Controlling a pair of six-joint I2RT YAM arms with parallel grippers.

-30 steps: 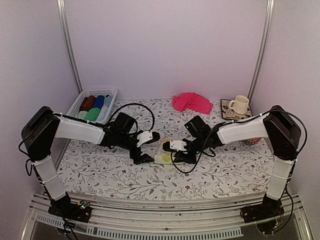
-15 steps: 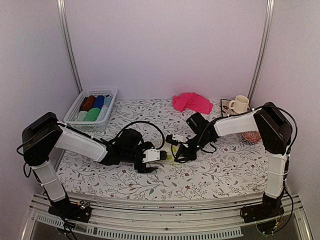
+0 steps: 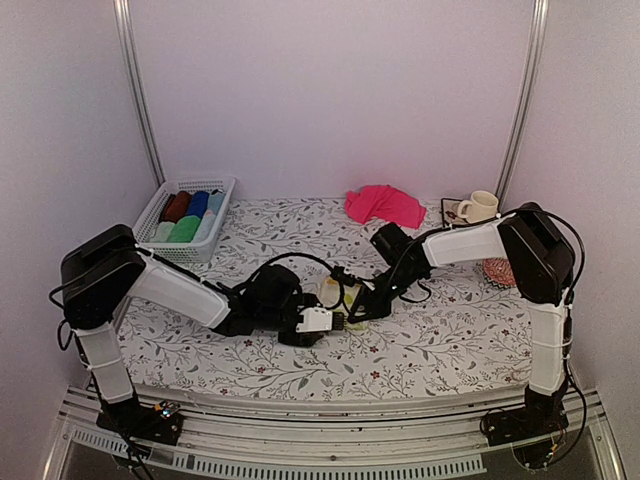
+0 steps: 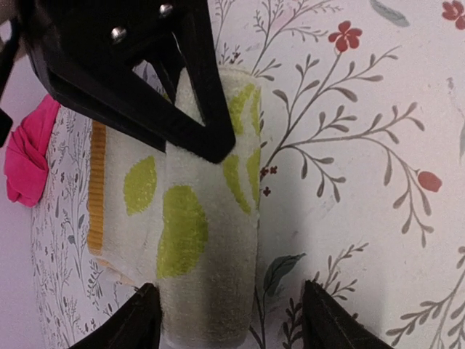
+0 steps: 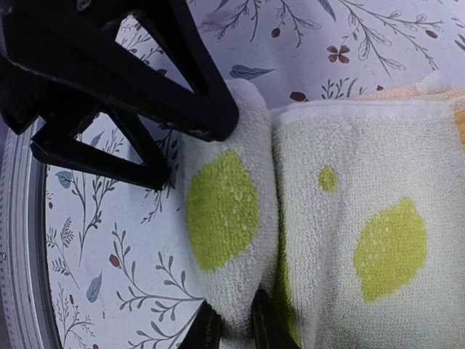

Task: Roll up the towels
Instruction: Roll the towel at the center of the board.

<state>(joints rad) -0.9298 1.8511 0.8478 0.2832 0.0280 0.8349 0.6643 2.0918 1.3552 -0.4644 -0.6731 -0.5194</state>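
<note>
1. Your left gripper [image 4: 234,323]: low at mid-counter [image 3: 450,340], jaws spread, standing astride the near end of the roll and not clamping it.
2. Yellow towel [image 4: 211,218]: lay between your two grippers, directly ahead of the left one. Its long axis ran straight away from that gripper toward the right one. Part was rolled into a plump tube, the rest flat beside it. White terry, lime blotches, an orange band along one edge.
3. Your right gripper [image 5: 234,329]: clenched on the roll's far end. Both grippers were at the roll, but only this one held it.
4. Pink towel [image 3: 385,205]: crumpled at the back of the counter, well apart from both grippers, unrolled.
</note>
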